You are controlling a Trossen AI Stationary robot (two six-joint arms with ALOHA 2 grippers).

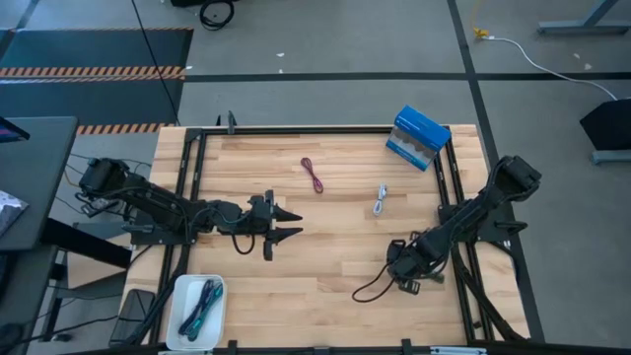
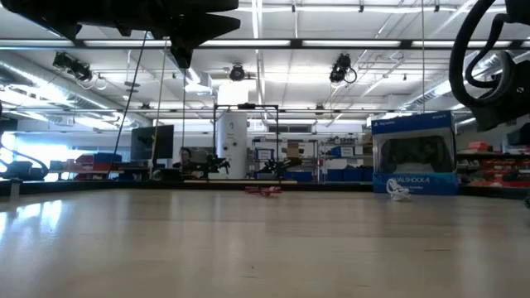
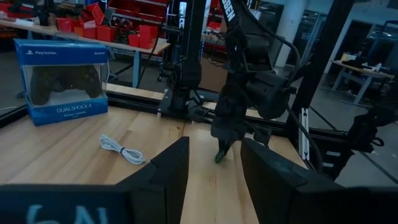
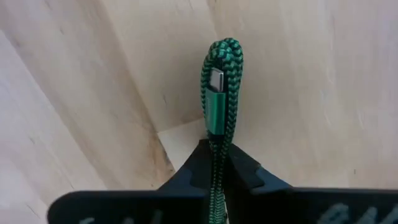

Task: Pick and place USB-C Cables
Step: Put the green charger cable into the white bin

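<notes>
Overhead, the wooden table [image 1: 325, 256] fills most of the scene, ringed by a dark metal frame [image 1: 296, 129]. On its left side the left arm reaches in low, and its left gripper [image 1: 292, 223] hangs above the boards with its two fingers partly open and nothing between them. On the right side the right arm bends down toward the near edge; the right gripper [image 4: 217, 163] is clamped tight on a green cable [image 4: 219, 93], whose braided loop and metal plug stick out past the fingertips (the left wrist view shows it dangling just above the wood).

A blue-and-white box [image 1: 418, 137] stands at the far right corner, well clear of both arms. A white tray [image 1: 198, 311] sits at the near left corner, close to the left arm's base, and holds a few cables [image 1: 200, 307] lying side by side; one reads teal, but their exact number is too small to tell.

Out on the open boards lie two more cables: one maroon cable [image 1: 314, 176] toward the far middle, and one white cable [image 1: 381, 201] between it and the box. Nothing lies between either of them and the grippers.
</notes>
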